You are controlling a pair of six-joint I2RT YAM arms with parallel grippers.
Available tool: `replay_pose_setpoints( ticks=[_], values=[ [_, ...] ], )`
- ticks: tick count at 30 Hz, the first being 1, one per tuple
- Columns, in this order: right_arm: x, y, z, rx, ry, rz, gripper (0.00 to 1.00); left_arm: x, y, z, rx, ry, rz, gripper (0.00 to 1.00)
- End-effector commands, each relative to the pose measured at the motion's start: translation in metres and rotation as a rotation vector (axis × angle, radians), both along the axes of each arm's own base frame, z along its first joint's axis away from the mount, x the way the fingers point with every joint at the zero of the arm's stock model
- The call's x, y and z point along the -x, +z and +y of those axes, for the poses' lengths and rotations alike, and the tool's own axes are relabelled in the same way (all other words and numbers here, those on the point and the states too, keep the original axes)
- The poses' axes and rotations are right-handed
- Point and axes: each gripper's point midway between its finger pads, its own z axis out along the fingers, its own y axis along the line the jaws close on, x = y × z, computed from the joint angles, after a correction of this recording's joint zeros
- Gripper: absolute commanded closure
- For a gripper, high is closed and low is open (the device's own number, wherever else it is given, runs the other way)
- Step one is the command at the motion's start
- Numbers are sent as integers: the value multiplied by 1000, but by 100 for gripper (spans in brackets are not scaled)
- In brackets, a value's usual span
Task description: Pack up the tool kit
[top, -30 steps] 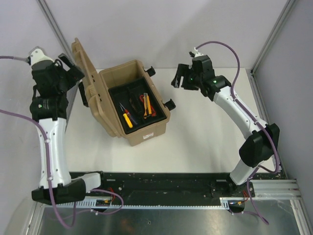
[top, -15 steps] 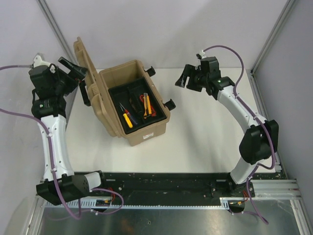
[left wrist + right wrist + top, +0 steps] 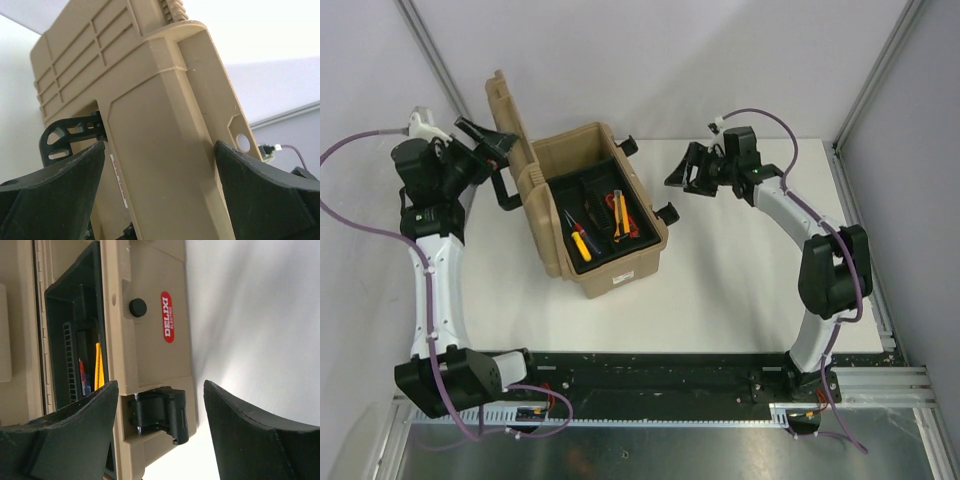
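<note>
Two left gripper fingers are at tool kit lid's outer face.

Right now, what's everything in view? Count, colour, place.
toolbox: one, tan, middle of the table, open
lid: one, tan, ribbed, raised on the toolbox's left side
handle: one, black, on the lid's outer face
latches: two, black, toolbox's right side, undone
label: one, red with white lettering, latch side
lining: one, black, inside the toolbox
screwdriver: one, yellow handle, in the lining
other tools: orange and red, count unclear, in the lining
table: one, white
left gripper: jaws wide, at the lid's outer face, grip unclear
right gripper: open, empty, right of the toolbox
</note>
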Motion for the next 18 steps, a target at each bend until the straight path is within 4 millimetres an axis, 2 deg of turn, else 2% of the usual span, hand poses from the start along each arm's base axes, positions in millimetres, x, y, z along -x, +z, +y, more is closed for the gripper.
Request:
replay_pose_setpoints(
  ticks=[1, 11, 18],
  values=[
    [-1, 11, 18, -70, 67, -54, 26, -1, 3, -37, -5, -167, -38, 5],
    [-14, -3, 38, -65, 125, -84, 26, -18, -17, -47, 6, -186, 6, 5],
    [-27, 0, 52, -56, 140, -107, 26, -30, -14, -70, 21, -252, -1, 5]
  ],
)
